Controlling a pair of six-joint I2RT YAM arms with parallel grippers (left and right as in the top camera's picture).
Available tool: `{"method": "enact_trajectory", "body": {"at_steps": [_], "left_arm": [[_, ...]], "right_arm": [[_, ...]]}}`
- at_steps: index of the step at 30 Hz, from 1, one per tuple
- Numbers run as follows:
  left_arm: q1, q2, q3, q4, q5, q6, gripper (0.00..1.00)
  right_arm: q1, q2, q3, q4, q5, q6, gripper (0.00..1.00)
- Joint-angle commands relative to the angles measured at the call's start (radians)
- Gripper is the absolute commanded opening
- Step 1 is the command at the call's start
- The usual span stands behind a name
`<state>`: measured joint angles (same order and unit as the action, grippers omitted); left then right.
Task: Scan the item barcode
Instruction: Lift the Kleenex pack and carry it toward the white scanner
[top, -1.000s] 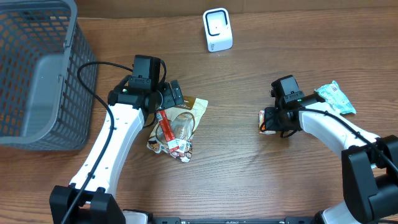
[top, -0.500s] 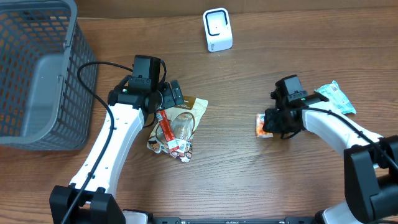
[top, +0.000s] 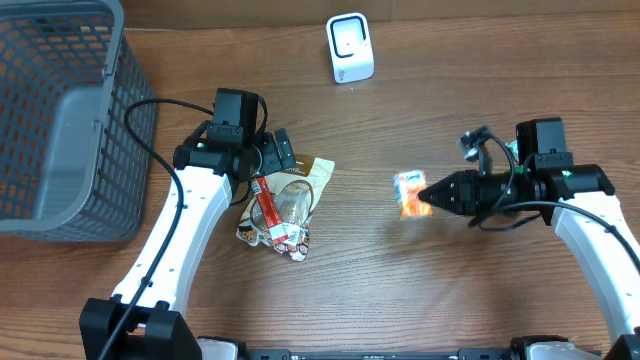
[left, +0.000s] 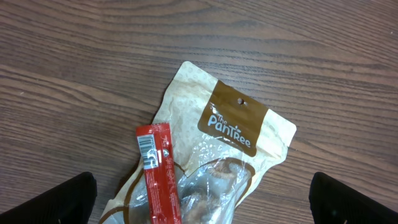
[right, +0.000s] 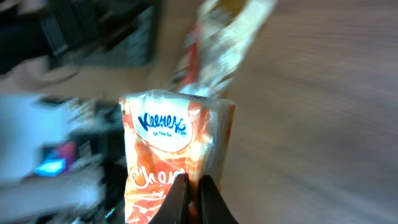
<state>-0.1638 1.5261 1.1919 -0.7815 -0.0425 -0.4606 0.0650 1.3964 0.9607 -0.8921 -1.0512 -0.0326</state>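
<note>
Now the right gripper (top: 424, 196) is holding the Kleenex pack (top: 408, 191) aloft, jaws shut on its edge, right of the scanner (top: 350, 47). A clean read is depending on squaring the barcode (unseen here) toward it. The left gripper's (top: 272, 160) jaws are gaping wide.

Tally was: one scanner (top: 350, 47). One mesh basket (top: 60, 120) left of it. One Pantree pouch (top: 315, 172) and one red stick pack (top: 266, 210) below-left of it. One Kleenex pack (top: 408, 190) below-right. Two arms: left arm (top: 190, 210), right arm (top: 587, 225).
</note>
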Motion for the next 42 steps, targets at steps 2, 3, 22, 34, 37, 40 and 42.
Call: {"method": "enact_trajectory", "body": {"at_steps": [2,3,22,34,37,40,42], "left_arm": [[0.000,-0.010,0.017,0.000,-0.013,0.023,1.00],[0.000,-0.010,0.017,0.000,-0.013,0.023,1.00],[0.000,-0.010,0.017,0.000,-0.013,0.023,1.00],[0.001,-0.010,0.017,0.000,-0.013,0.023,1.00],[0.001,-0.010,0.017,0.000,-0.013,0.023,1.00],[0.001,-0.010,0.017,0.000,-0.013,0.023,1.00],[0.001,-0.010,0.017,0.000,-0.013,0.023,1.00]], "right_arm": [[-0.004,-0.009,0.003,-0.071,-0.304,-0.182,0.04],[-0.004,-0.009,0.003,-0.090,-0.353,-0.186,0.04],[-0.004,-0.077,0.003,-0.177,-0.519,-0.178,0.04],[-0.004,-0.153,0.003,-0.163,-0.518,-0.179,0.04],[-0.004,-0.153,0.003,-0.118,-0.509,-0.179,0.04],[-0.003,-0.153,0.003,-0.047,-0.365,-0.178,0.04],[0.000,-0.151,0.003,-0.032,-0.177,-0.179,0.04]]}}
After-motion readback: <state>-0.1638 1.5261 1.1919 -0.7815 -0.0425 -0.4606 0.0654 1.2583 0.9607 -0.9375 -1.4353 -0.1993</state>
